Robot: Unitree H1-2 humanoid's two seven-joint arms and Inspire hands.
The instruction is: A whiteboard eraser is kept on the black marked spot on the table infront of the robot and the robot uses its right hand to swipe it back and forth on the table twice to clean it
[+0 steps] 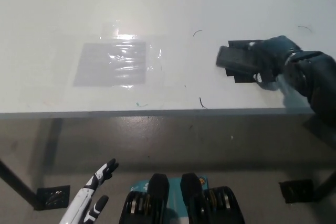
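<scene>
The right hand point(273, 62) was positioned over the black marked spot point(242, 77) on the white table point(157, 9), its fingers closed around the whiteboard eraser point(235, 59). The eraser lay flat on the table surface, covering the left part of the marked spot and projecting just past its left edge. The left hand point(94, 195) hung below the table edge at the lower left, holding nothing, fingers spread apart. A clear taped plastic sheet point(113, 64) lay flat on the table, well apart from the eraser, to its left
</scene>
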